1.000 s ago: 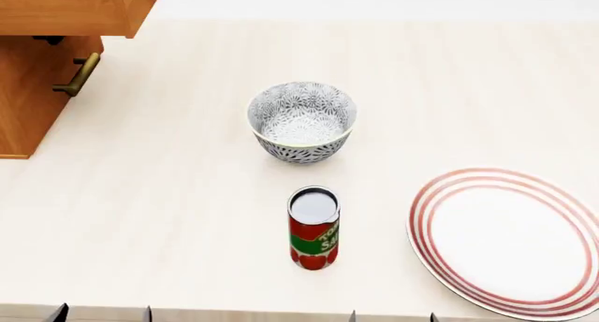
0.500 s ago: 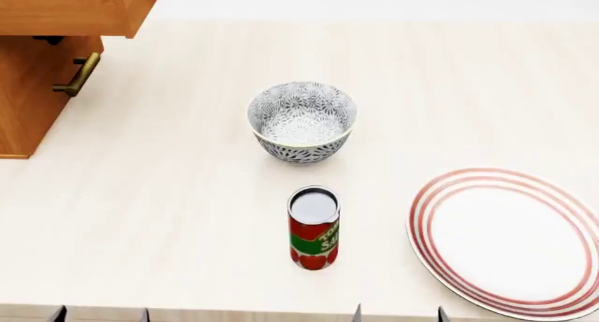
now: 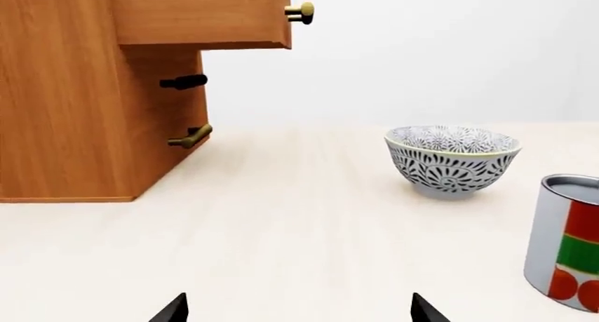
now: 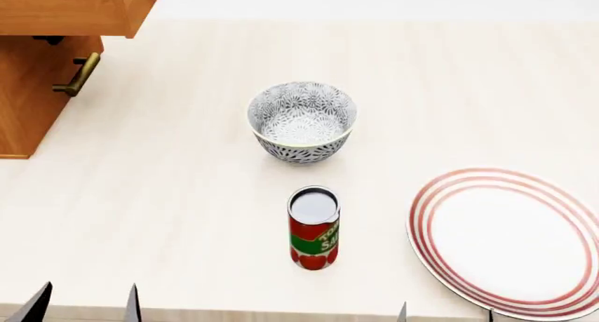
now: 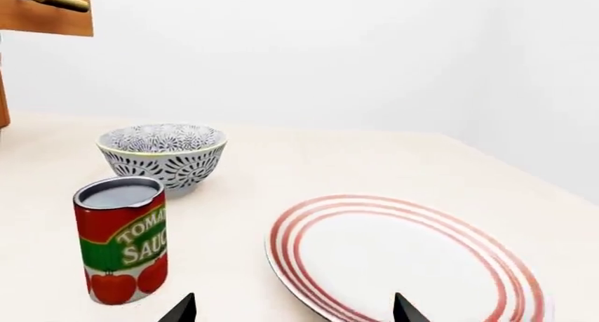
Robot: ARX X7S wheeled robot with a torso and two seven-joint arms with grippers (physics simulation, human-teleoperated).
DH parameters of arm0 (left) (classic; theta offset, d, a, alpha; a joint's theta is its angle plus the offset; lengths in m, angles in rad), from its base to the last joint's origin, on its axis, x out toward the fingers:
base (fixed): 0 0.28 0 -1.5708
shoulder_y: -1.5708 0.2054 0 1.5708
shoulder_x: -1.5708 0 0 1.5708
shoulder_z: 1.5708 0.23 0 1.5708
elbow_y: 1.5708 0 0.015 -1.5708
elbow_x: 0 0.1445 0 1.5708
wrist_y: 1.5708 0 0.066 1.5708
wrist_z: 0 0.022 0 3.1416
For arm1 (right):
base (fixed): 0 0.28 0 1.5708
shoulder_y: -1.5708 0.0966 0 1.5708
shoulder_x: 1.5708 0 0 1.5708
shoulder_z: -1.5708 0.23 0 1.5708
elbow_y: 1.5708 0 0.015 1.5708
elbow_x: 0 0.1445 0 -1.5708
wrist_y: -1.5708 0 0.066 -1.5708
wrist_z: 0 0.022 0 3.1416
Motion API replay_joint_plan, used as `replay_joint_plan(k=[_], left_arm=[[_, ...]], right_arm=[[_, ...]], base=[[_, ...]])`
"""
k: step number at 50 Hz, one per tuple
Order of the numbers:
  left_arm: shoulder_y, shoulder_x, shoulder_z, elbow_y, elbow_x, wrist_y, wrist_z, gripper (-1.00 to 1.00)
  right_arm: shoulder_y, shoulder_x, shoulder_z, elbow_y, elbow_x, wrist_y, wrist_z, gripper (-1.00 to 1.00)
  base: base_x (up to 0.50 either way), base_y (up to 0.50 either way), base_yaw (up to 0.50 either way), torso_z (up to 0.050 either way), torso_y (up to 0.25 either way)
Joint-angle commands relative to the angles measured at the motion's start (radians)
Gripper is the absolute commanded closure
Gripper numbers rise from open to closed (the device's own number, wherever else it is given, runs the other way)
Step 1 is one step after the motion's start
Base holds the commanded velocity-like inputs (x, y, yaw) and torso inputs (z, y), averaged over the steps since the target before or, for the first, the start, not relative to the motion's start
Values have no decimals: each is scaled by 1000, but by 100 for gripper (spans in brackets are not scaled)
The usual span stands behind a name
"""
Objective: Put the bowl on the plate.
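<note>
The patterned bowl (image 4: 301, 121) stands upright in the middle of the pale counter, also in the left wrist view as the bowl (image 3: 452, 160) and in the right wrist view as the bowl (image 5: 163, 156). The red-ringed plate (image 4: 510, 241) lies flat at the front right, and its rim (image 5: 318, 287) shows close to the right arm's tips. My left gripper (image 4: 84, 304) is open at the front left edge, far short of the bowl, with nothing between its tips (image 3: 296, 309). My right gripper (image 4: 445, 313) is open at the front edge by the plate, holding nothing (image 5: 292, 309).
A red tomato sauce can (image 4: 313, 227) stands upright between the bowl and the front edge, left of the plate. A wooden cabinet (image 4: 38, 69) with brass handles and an open drawer occupies the back left corner.
Both grippers' tips have risen further into the head view at the front edge, the left pair more than the right, which shifted rightward. Bowl, can and plate have not moved.
</note>
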Motion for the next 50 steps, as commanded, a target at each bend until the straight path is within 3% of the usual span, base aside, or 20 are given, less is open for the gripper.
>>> replay_joint_plan(k=[1,28,38,50], left_arm=[[-33,-18,9,32,-13,-54,-10,-100],[-48,-43,40,31,-20,-63,-20,-100],[-59,-47,46,37,-25,-66,-27,-100],[-68,-55,52,58,-29,-82,-38,-100]], right_arm=[[-32,70,53,-134,39,110,7,-100],[29,112,58,-165,28,136,21,-100],[50,133,62,-154,92,116,-38,-100],[56,153,62,-158,100,113,-50,-100]], base=[[0,0,0,0,0],[0,0,0,0,0],[0,0,0,0,0],[213,-7,0,0,0]])
